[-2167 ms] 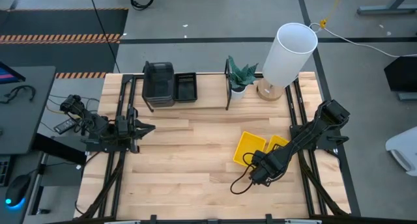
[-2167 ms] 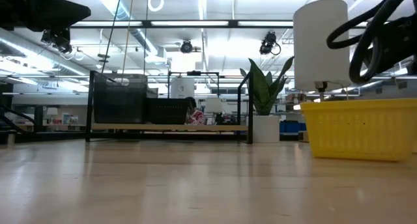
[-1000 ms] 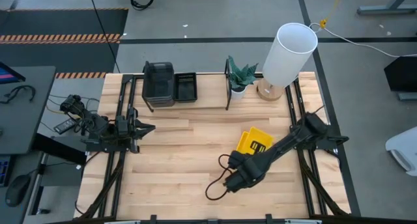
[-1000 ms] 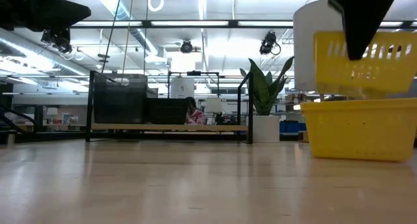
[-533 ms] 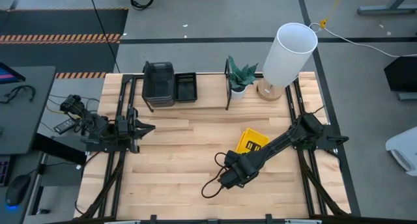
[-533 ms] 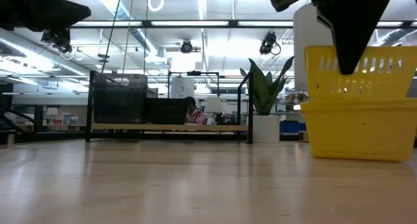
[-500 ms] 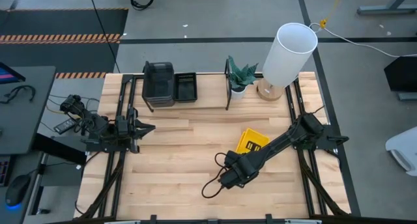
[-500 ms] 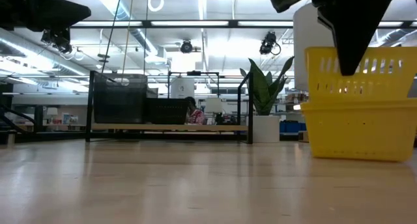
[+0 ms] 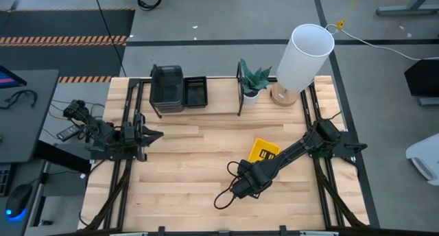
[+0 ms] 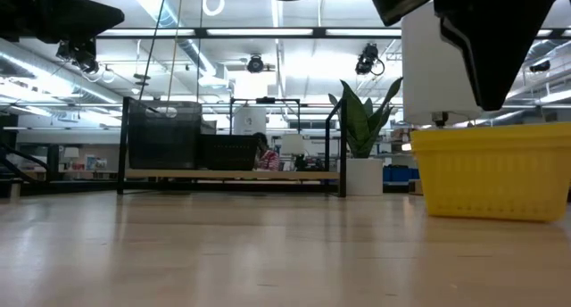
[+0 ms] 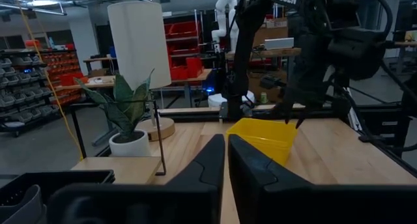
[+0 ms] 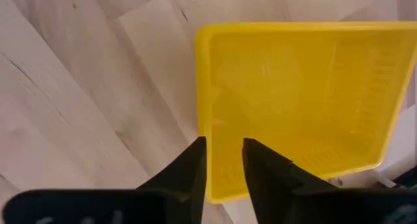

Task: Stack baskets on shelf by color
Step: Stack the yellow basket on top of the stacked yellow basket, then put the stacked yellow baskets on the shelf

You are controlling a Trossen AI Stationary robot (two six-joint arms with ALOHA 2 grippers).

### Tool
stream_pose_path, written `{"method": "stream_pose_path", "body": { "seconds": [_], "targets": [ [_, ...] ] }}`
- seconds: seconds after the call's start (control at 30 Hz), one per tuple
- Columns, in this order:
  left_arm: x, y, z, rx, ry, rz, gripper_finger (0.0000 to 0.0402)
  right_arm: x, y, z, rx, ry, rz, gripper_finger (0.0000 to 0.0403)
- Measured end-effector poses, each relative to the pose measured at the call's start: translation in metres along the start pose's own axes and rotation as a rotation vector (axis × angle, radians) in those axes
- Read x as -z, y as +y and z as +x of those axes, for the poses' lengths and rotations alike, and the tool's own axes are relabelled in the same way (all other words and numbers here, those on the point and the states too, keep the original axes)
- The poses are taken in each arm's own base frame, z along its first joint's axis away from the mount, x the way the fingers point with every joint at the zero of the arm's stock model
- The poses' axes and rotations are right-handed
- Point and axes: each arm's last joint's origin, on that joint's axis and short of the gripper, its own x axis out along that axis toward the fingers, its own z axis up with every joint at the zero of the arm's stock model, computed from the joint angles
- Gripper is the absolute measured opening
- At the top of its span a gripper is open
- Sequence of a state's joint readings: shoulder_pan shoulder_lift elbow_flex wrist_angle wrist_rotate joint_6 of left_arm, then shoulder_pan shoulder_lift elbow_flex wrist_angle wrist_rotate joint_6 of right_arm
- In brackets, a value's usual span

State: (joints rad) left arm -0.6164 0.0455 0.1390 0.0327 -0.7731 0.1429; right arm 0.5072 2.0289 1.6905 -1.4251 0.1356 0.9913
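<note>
The surface (image 9: 185, 160) is made of light wood boards. Behind it is a big room with bright lights. A white lamp (image 9: 302, 54) and a small plant (image 9: 252, 81) stand at the back. On the shelf (image 9: 206, 105) sit dark grey baskets (image 9: 167, 85) beside a black basket (image 9: 195, 92). The yellow baskets (image 9: 263, 150) sit nested on the surface. The right hand (image 12: 225, 162) is open just above their rim. The left hand (image 11: 226, 160) waits at the left side, fingers together.
</note>
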Motion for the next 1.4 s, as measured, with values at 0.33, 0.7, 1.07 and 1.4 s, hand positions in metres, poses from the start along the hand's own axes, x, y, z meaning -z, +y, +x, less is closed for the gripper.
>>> {"method": "stream_pose_path", "body": {
  "seconds": [0.33,0.7,1.07,1.4],
  "targets": [
    [0.0,0.0,0.0,0.0,0.0,0.0,0.0031,-0.006,0.006,0.004,-0.063,-0.064,0.015,0.0164],
    [0.0,0.0,0.0,0.0,0.0,0.0,0.0031,-0.007,-0.005,0.064,-0.053,0.046,-0.011,0.0168],
    [0.0,0.0,0.0,0.0,0.0,0.0,0.0027,-0.013,-0.009,0.071,-0.084,0.062,-0.041,0.0039],
    [0.0,0.0,0.0,0.0,0.0,0.0,0.0032,-0.014,-0.007,0.071,-0.103,0.043,-0.059,0.0011]
  ]
}}
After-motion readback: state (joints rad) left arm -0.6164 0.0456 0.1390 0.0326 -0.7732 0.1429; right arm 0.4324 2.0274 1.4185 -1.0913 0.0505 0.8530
